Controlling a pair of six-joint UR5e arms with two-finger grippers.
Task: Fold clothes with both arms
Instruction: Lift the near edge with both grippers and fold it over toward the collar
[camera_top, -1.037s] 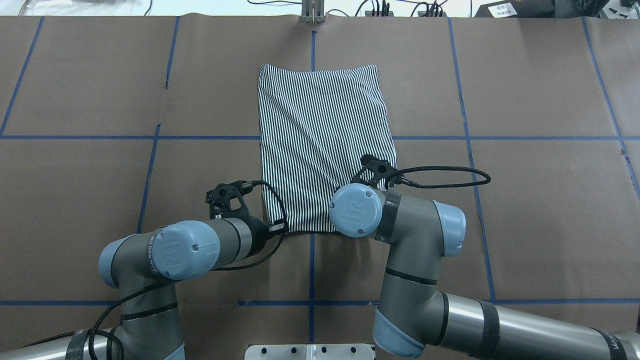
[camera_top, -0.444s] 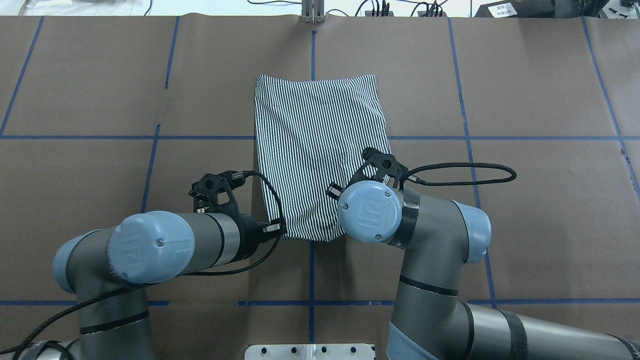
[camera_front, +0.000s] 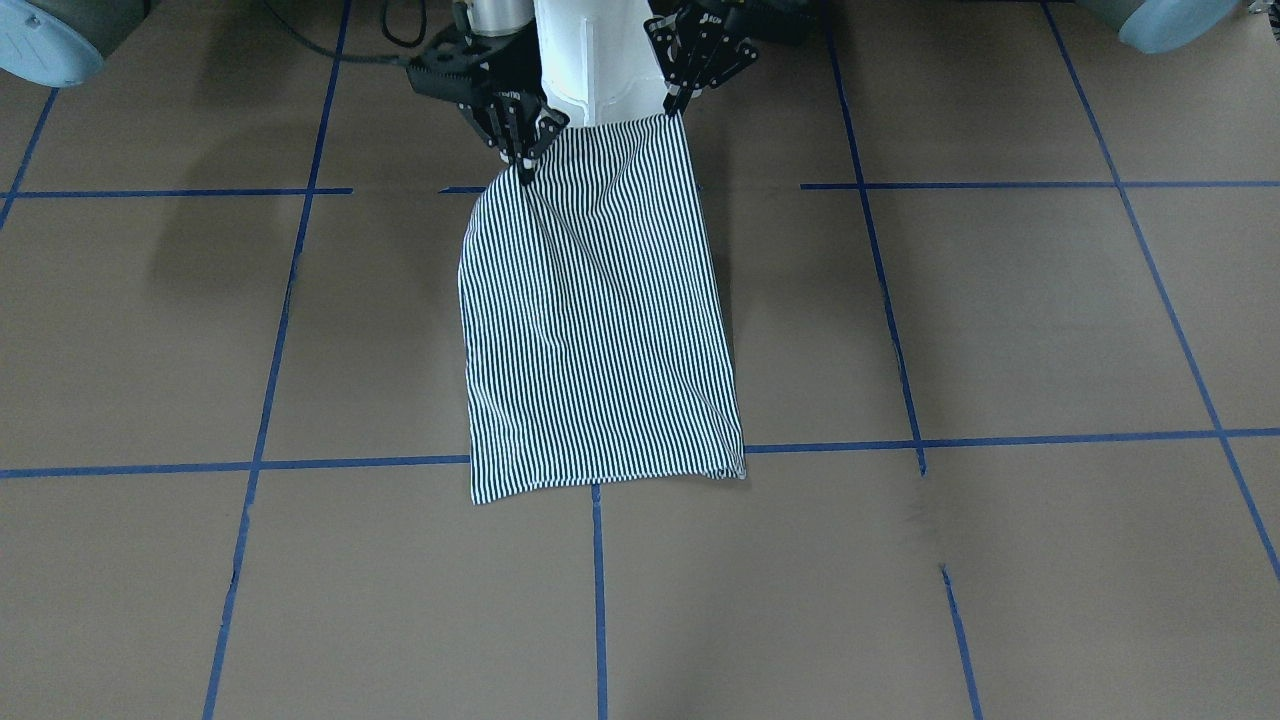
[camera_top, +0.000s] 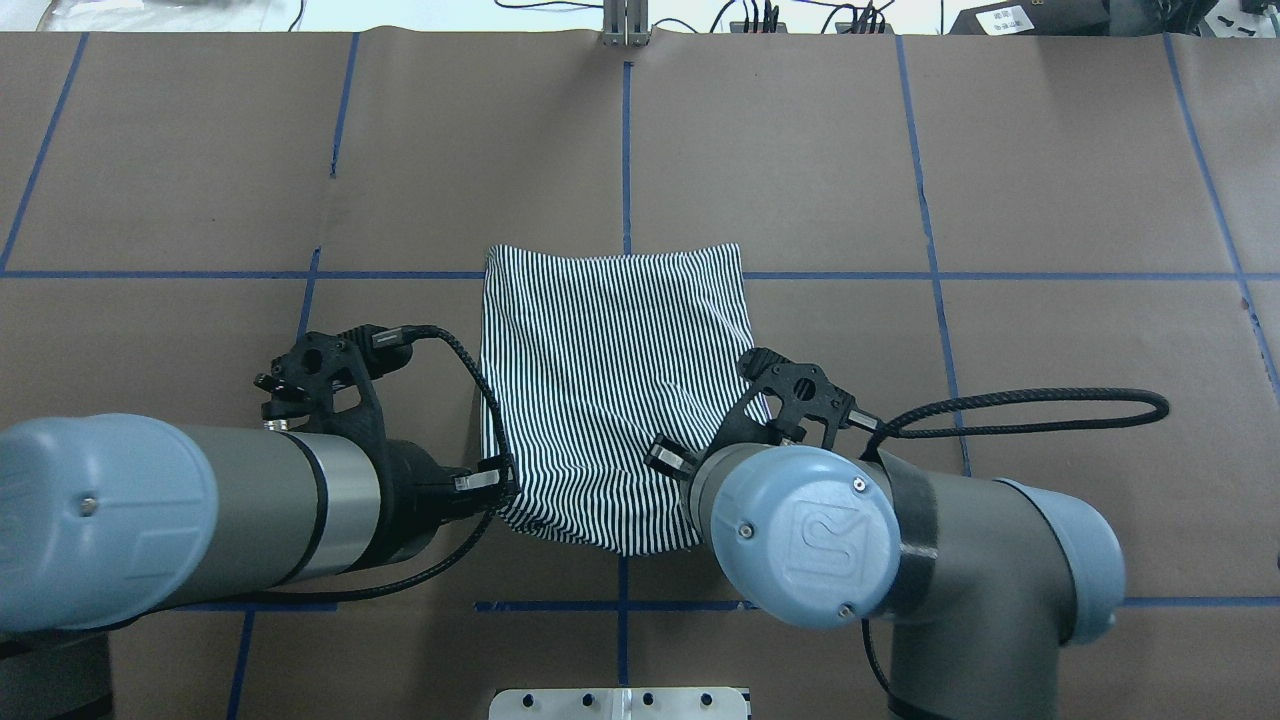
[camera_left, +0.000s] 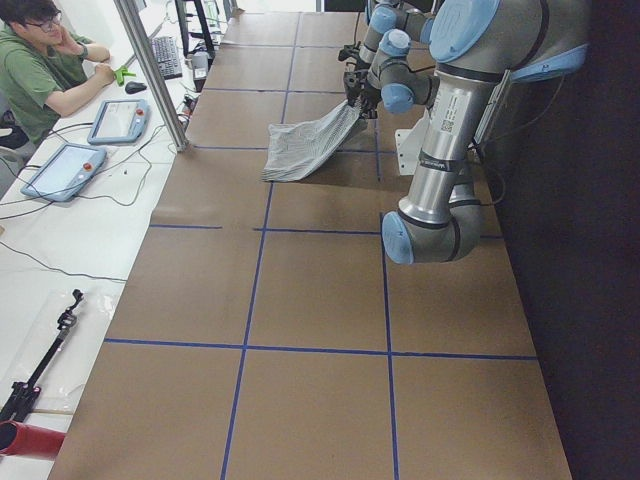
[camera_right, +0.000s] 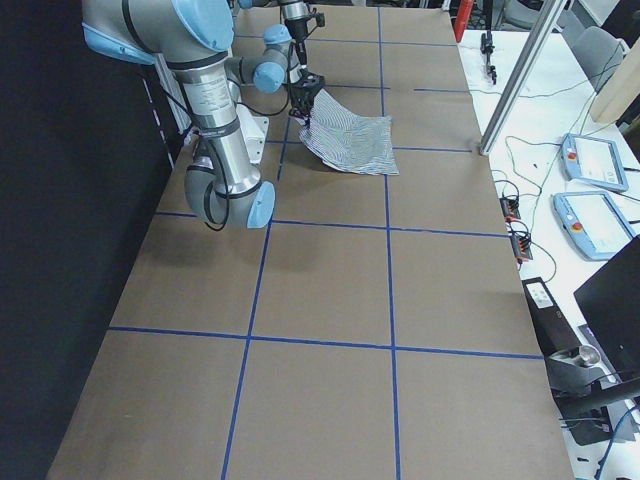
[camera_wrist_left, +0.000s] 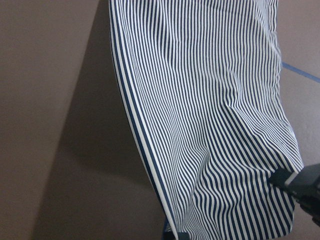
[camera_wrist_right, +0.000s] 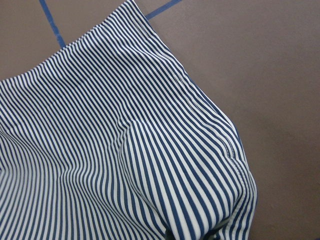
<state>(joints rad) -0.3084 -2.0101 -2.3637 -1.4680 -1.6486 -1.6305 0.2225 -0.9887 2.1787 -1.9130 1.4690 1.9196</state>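
The striped shirt (camera_top: 610, 380) is folded into a narrow panel; its collar, buttons and logo are hidden. My left gripper (camera_front: 672, 108) and right gripper (camera_front: 522, 168) are each shut on a near corner and hold that edge above the table. The far edge (camera_front: 600, 480) rests on the table. From overhead the left gripper (camera_top: 500, 480) shows at the shirt's near left corner, while the right gripper shows beside its wrist joint. The shirt hangs sloping in the left wrist view (camera_wrist_left: 210, 100) and the right wrist view (camera_wrist_right: 125, 150). It also shows in the side views (camera_left: 305, 150) (camera_right: 350, 135).
The white pedestal base (camera_front: 595, 60) stands just behind the held edge. Blue tape lines (camera_top: 200, 274) grid the brown table. An operator (camera_left: 40, 60) sits beyond the far edge beside control pendants (camera_left: 65, 170) and a metal post (camera_left: 150, 70).
Both arms have drawn back toward the robot's base and risen with the shirt's near edge. The shirt's far edge has slid toward the robot, down to the tape line.
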